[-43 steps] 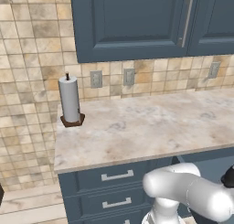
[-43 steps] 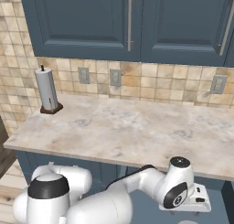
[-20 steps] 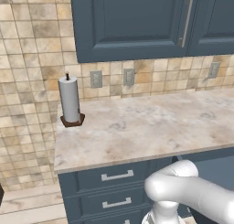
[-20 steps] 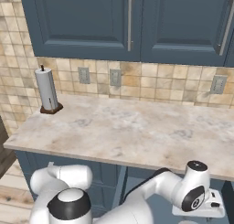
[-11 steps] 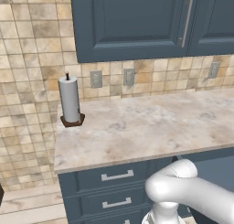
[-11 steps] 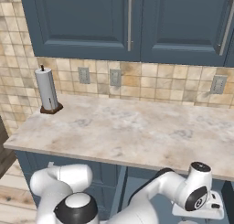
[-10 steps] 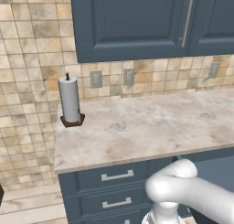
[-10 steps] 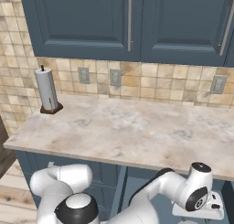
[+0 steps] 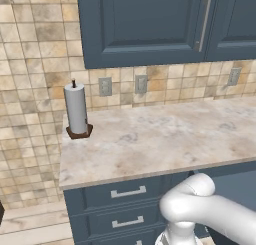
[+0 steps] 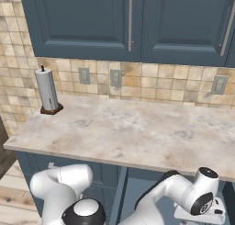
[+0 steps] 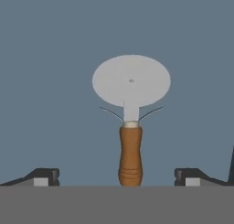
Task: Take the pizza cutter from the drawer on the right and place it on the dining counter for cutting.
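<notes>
The pizza cutter (image 11: 130,118) lies flat on the grey-blue floor of the open drawer (image 11: 50,58) in the hand view. Its round grey wheel is toward the top and its brown handle points down toward me. My gripper (image 11: 118,176) is open above it, one fingertip (image 11: 45,175) far to the left of the handle's end and the other far to the right, neither touching it. In the right base view my hand (image 10: 202,209) reaches down below the worktop's front edge at the lower right. The dining counter is out of view.
A marbled worktop (image 10: 128,132) backed by tan tiles runs above the drawer. A paper towel roll (image 9: 77,110) stands at its left end. Navy wall cabinets (image 10: 87,22) hang overhead. Shut drawers with silver bar handles (image 9: 128,192) sit under the worktop's left part.
Over two seconds my arm swung right and lower under the worktop edge. In the last half second it has barely moved, and the jaws have stayed wide.
</notes>
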Motion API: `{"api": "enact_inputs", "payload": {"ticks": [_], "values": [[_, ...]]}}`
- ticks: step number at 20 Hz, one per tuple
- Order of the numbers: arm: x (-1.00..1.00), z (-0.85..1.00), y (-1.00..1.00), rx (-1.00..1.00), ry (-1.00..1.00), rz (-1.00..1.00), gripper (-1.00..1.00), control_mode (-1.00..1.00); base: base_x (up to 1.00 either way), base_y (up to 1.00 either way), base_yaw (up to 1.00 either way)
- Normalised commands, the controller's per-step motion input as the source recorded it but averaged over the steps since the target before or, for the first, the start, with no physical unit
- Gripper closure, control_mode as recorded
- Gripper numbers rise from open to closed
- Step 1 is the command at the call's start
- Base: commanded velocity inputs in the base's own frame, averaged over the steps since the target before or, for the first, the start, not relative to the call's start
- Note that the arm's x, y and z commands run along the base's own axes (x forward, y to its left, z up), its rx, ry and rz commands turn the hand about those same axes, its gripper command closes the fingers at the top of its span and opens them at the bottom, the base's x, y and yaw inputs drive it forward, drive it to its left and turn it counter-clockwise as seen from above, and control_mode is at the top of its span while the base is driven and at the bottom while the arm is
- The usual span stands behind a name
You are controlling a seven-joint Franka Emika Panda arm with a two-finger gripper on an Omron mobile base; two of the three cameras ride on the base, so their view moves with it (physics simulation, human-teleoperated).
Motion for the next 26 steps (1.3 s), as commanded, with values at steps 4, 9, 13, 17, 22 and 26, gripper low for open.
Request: {"api": "enact_inputs", "payload": {"ticks": [4, 9, 13, 17, 22, 26], "values": [[0.00, -0.32, 0.00, 0.00, 0.00, 0.00, -1.00, -1.00, 0.00, 0.00, 0.00], [0.02, -0.28, 0.00, 0.00, 0.00, 0.00, -1.00, -1.00, 0.00, 0.00, 0.00], [0.00, -0.27, 0.00, 0.00, 0.00, 0.00, -1.00, -1.00, 0.00, 0.00, 0.00], [0.00, -0.25, 0.00, 0.00, 0.00, 0.00, -1.00, -1.00, 0.00, 0.00, 0.00], [0.00, -0.26, 0.00, 0.00, 0.00, 0.00, -1.00, -1.00, 0.00, 0.00, 0.00], [0.00, -0.28, 0.00, 0.00, 0.00, 0.00, -1.00, -1.00, 0.00, 0.00, 0.00]]}}
